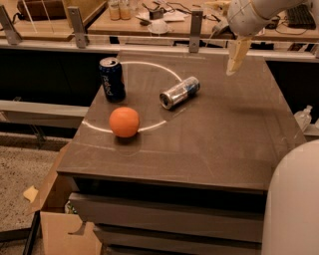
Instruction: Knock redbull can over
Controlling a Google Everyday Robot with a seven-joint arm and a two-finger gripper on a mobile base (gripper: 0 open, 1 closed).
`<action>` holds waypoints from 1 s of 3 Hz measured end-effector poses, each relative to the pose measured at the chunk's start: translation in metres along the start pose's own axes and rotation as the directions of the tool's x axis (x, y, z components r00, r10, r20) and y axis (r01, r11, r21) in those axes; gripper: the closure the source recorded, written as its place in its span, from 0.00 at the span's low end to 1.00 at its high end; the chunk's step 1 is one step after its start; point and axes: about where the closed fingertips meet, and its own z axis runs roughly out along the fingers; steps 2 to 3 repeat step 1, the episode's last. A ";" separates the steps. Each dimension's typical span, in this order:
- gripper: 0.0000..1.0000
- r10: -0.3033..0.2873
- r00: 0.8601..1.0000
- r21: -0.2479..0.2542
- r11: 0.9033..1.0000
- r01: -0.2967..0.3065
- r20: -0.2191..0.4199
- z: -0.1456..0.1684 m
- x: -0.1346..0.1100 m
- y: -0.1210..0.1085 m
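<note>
The redbull can, slim and silver with blue panels, lies on its side on the brown table, its silver top facing the front left. My gripper hangs above the table's far right part, to the right of the can and well apart from it, holding nothing.
A wider dark-blue can with white lettering stands upright at the table's left. An orange sits in front of it. A white circle line is marked on the tabletop. A cardboard box lies on the floor at lower left. A workbench with clutter runs behind.
</note>
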 end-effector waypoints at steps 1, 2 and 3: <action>0.00 0.000 1.000 0.000 1.000 0.000 0.000 0.000 0.000 0.000; 0.00 0.000 1.000 0.000 1.000 0.000 0.000 0.000 0.000 0.000; 0.00 0.000 1.000 0.000 1.000 0.000 0.000 0.000 0.000 0.000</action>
